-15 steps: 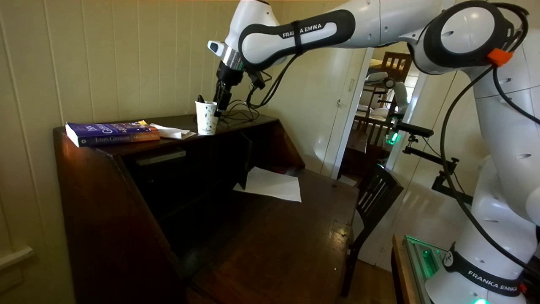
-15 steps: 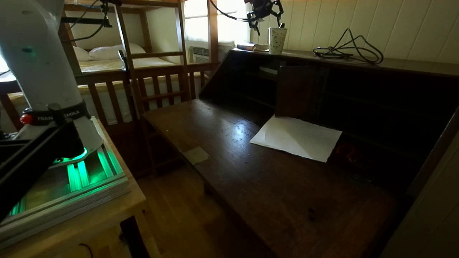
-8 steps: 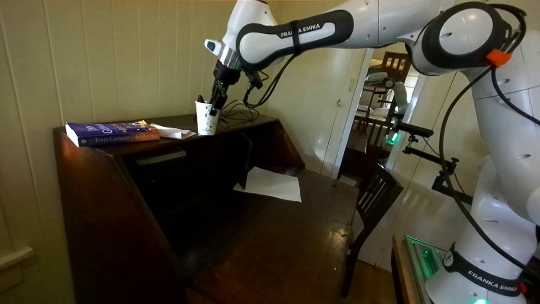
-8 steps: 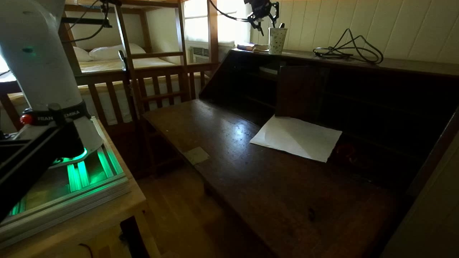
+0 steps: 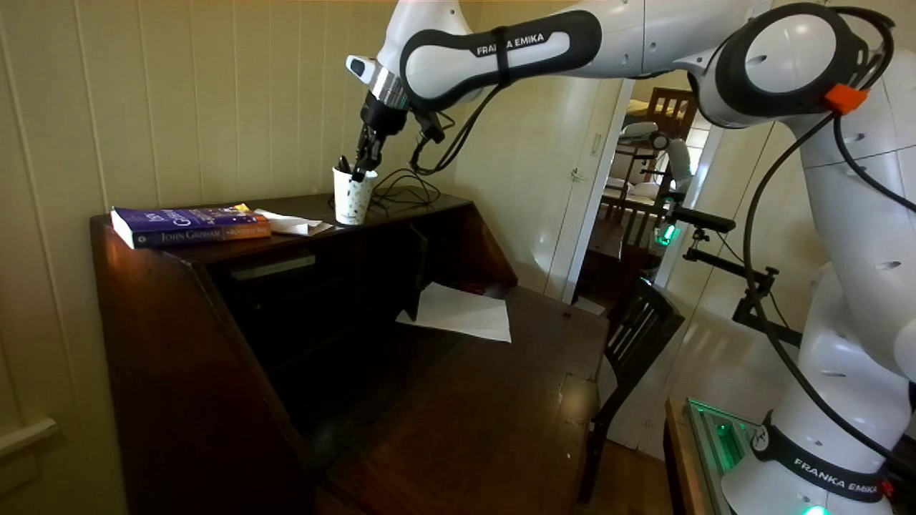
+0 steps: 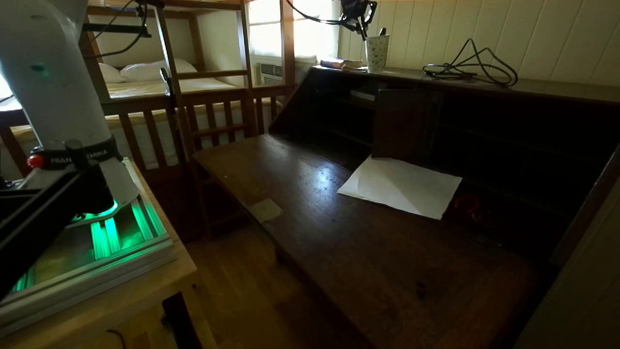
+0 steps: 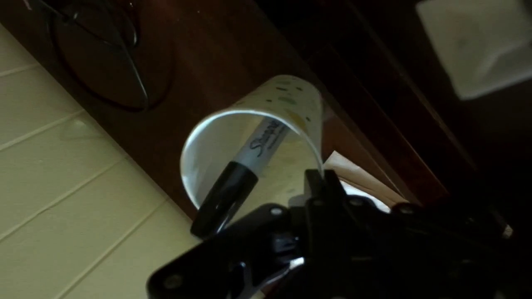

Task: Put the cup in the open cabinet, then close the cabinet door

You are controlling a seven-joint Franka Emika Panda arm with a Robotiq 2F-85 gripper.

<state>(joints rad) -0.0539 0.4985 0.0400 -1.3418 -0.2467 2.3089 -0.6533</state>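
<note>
The cup (image 5: 351,199), white with coloured specks, holds a black-capped marker (image 7: 262,145). My gripper (image 7: 319,176) is shut on the cup's rim, one fingertip inside the wall and one outside. In both exterior views the cup (image 6: 377,54) leans slightly at the front edge of the cabinet's top; whether its base still touches the wood I cannot tell. The dark brown cabinet (image 5: 164,357) has a shadowy interior, its fold-down desk surface lowered. A small cabinet door (image 6: 397,123) stands swung out from the middle of the interior, above a white sheet.
A purple book (image 5: 193,225) and folded paper (image 5: 290,224) lie on the cabinet top beside the cup. A looped black cable (image 6: 465,72) lies on the cup's other side. The white sheet (image 6: 402,186) rests on the desk surface below the door. A chair (image 5: 637,336) stands by the desk.
The gripper moved toward the cup, and its jaws went from open to shut on the rim. The cup has risen slightly and tipped a little.
</note>
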